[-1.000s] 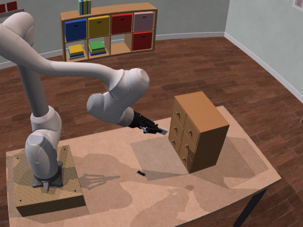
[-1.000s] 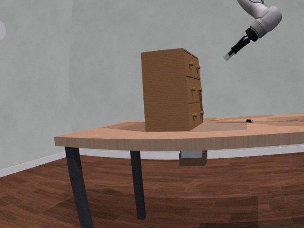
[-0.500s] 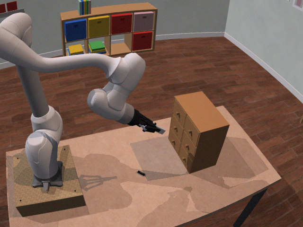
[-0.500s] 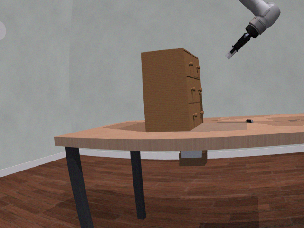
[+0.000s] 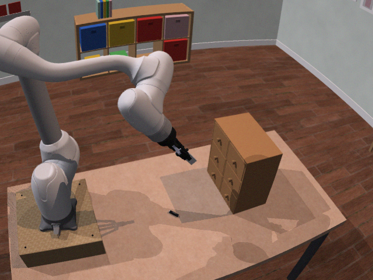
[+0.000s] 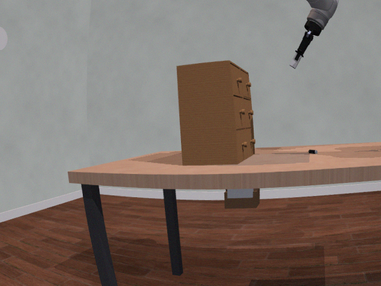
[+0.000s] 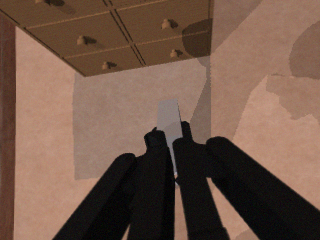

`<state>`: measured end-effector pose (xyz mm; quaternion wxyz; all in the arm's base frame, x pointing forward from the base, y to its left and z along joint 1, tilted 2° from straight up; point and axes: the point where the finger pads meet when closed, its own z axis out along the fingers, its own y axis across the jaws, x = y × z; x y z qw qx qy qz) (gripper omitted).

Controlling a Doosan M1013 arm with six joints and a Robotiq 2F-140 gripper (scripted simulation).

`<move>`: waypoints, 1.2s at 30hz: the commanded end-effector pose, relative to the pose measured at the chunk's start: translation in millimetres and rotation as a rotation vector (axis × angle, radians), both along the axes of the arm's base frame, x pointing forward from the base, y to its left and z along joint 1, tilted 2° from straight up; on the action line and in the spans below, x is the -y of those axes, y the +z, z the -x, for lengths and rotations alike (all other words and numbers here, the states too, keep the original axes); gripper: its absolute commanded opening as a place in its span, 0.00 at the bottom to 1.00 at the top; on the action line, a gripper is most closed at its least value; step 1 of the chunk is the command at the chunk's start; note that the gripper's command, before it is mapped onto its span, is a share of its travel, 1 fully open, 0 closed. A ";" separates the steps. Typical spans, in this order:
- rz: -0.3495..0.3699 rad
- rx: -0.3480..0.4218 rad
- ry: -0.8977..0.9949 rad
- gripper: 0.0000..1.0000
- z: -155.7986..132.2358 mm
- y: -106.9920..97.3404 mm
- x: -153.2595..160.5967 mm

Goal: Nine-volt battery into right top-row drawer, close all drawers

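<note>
The small wooden chest (image 5: 261,177) (image 6: 206,114) (image 7: 145,12) stands upright, with two columns of three knobbed drawers. All its drawers look pushed in. The right drawer of the top row (image 5: 239,158) shows in the top view; the wrist view cuts it off. My gripper (image 5: 191,159) (image 6: 294,62) (image 7: 170,114) is shut and empty, in the air in front of the chest, tilted down toward it. A small black thing with a light end (image 5: 173,213) (image 6: 312,151) lies on the table in front of the chest. I cannot tell whether it is the nine-volt battery. Drawer insides are hidden.
The table (image 5: 135,177) (image 6: 122,167) carries the arm's base block (image 5: 60,253) at the end opposite the chest. The table's far edge runs behind the chest. A shelf unit (image 5: 135,14) stands on the floor by the wall.
</note>
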<state>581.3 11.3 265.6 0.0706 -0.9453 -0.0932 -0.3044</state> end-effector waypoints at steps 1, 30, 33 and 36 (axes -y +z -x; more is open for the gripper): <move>0.084 -0.264 -0.030 0.00 7.4 13.4 -7.6; 0.157 -0.606 -0.018 0.00 31.2 37.0 -2.7; 0.157 -0.606 -0.018 0.00 31.3 37.0 -2.7; 0.157 -0.606 -0.018 0.00 31.3 37.0 -2.7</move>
